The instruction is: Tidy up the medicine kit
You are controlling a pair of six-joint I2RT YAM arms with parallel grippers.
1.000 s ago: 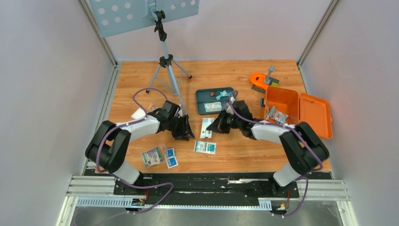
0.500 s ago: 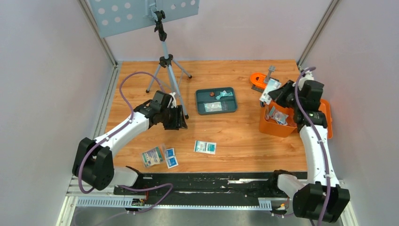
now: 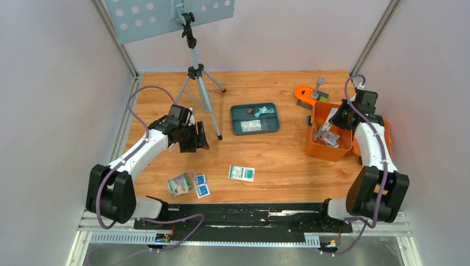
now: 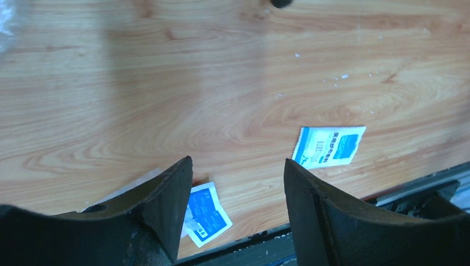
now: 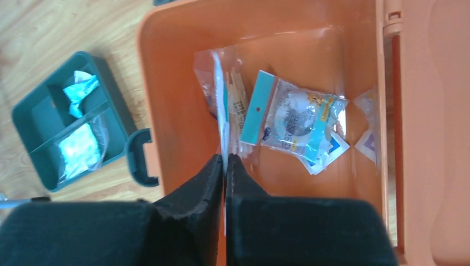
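The medicine kit (image 3: pixel 320 147) is an orange box standing open at the right, its lid (image 3: pixel 383 128) laid back. Several sealed packets (image 5: pixel 299 119) lie in the medicine kit (image 5: pixel 166 100). My right gripper (image 3: pixel 336 118) hangs over the box, shut on a thin white packet (image 3: pixel 327 123). In the right wrist view that packet (image 5: pixel 223 119) shows edge-on between the closed fingers of the right gripper (image 5: pixel 226 159). My left gripper (image 3: pixel 195 137) is open and empty above the wood at the left. Below the left gripper (image 4: pixel 238 166) lie a blue sachet (image 4: pixel 208 217) and a white-and-blue sachet (image 4: pixel 330 146).
A dark teal divided tray (image 3: pixel 236 126) with small items sits mid-table. A tripod (image 3: pixel 195 72) stands behind the left arm. Near the front edge lie a clear packet (image 3: pixel 179 184), blue sachets (image 3: pixel 201 185) and a sachet (image 3: pixel 242 173). A small orange curved piece (image 3: pixel 304 93) lies behind the kit.
The right arm has lifted the white packet from the table and carried it over the box. The left arm has drawn back to the left and its jaws have widened.
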